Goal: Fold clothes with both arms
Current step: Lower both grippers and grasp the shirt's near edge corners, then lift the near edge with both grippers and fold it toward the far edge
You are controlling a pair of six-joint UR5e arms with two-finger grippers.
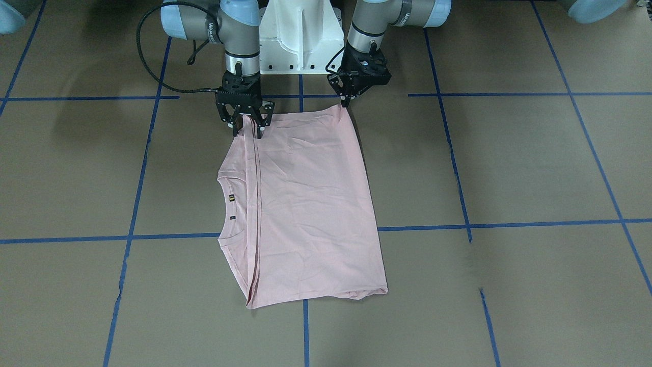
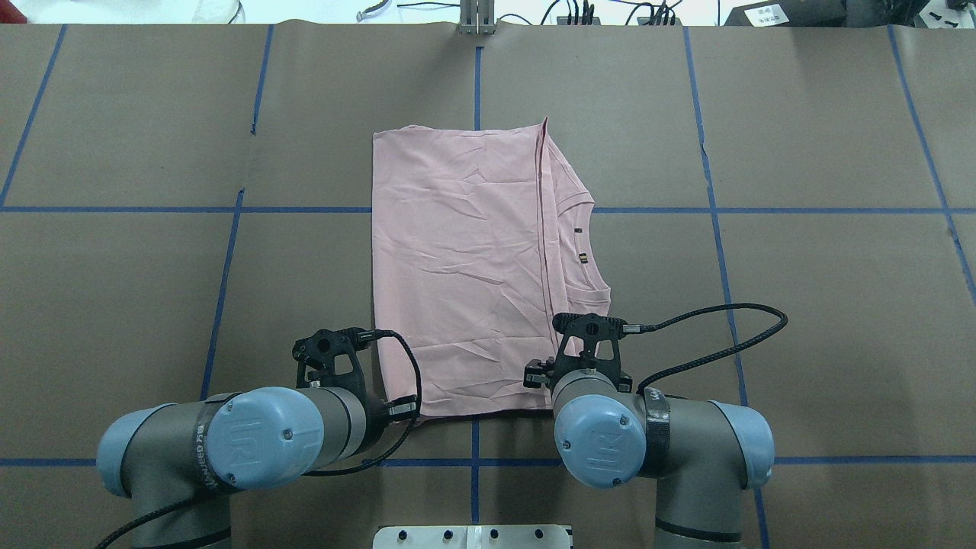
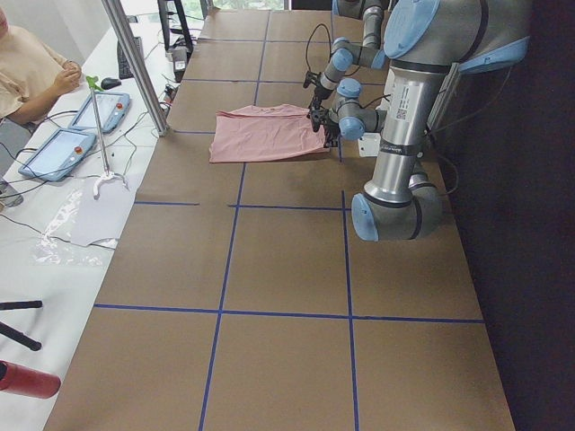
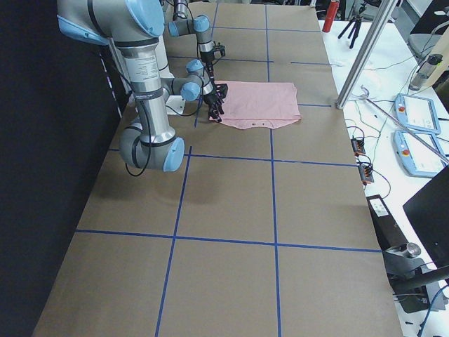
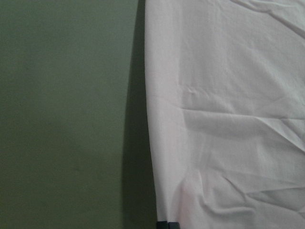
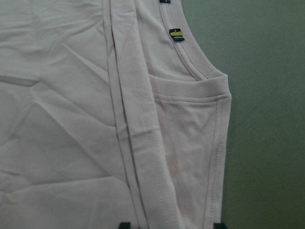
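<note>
The light pink T-shirt (image 1: 310, 204) lies flat on the brown table, folded lengthwise, with its printed front hidden. Its collar with a small yellow-black label (image 1: 231, 198) points to the robot's right. My left gripper (image 1: 346, 103) is shut on the shirt's near corner at the hem side. In the left wrist view the shirt's edge (image 5: 157, 143) runs down to the gripper's tip (image 5: 167, 224). My right gripper (image 1: 247, 133) is open, its fingers astride the near shoulder edge. In the right wrist view both fingertips (image 6: 125, 224) frame the folded sleeve (image 6: 190, 143).
The white pedestal (image 1: 300, 35) stands between the two arm bases. Blue tape lines (image 1: 305, 326) grid the brown table. An operator (image 3: 27, 72) and tablets (image 3: 58, 148) are at a side bench beyond the table's far edge.
</note>
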